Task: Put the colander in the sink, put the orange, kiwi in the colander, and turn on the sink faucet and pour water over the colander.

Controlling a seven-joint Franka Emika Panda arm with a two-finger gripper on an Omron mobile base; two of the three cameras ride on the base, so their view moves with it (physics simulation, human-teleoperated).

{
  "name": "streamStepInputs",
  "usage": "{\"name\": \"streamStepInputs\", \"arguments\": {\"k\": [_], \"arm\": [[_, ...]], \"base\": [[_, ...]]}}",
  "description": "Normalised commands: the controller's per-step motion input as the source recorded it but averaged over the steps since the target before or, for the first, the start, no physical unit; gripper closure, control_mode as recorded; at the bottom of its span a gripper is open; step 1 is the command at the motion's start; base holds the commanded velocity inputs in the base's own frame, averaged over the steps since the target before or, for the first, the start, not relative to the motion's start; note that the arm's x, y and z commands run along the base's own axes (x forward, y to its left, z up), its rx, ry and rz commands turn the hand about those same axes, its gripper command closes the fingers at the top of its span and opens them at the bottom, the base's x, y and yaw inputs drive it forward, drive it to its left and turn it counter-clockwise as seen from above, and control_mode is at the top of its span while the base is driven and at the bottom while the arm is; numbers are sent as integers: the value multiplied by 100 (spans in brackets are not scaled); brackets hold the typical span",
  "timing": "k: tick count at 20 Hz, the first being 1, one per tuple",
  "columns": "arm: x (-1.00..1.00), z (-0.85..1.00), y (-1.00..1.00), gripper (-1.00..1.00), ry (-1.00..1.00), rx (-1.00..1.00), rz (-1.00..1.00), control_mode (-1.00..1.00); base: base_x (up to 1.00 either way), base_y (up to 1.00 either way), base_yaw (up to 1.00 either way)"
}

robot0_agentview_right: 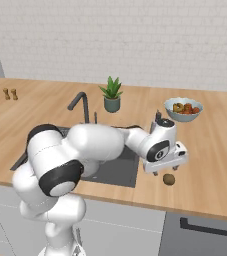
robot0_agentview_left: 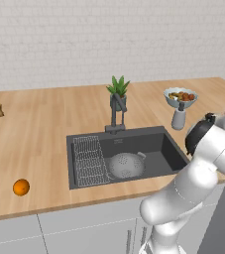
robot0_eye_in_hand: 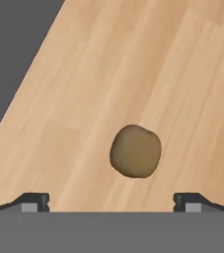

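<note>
Gripper (robot0_eye_in_hand: 111,201) hovered over kiwi (robot0_eye_in_hand: 135,150), jaws spread wide, nothing held. Kiwi lay on wooden counter (robot0_eye_in_hand: 133,59) between the fingertips but nearer the right one, just ahead of them; seen from the right base camera right under the hand, by the counter's front edge and right of sink (robot0_agentview_left: 171,149). Risk judged: off-centre descent could clip the round fruit, rolling it off the edge or squirting it out on closing. Farther off, colander (robot0_agentview_left: 126,164) already sat in sink; orange (robot0_agentview_left: 21,187) waited well left on counter, faucet (robot0_agentview_left: 116,113) untouched behind basin.
</note>
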Motion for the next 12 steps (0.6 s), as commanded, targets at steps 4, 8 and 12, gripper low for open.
{"name": "streamStepInputs", "arguments": {"k": [4, 8, 12], "arm": [[20, -31, -1, -100, 1, -1, 7, -100], [9, -26, -19, -100, 0, -2, 5, -100], [11, -23, -17, -100, 0, 0, 3, -100]], "base": [[0, 0, 0], [0, 0, 0], [0, 0, 0]]}}
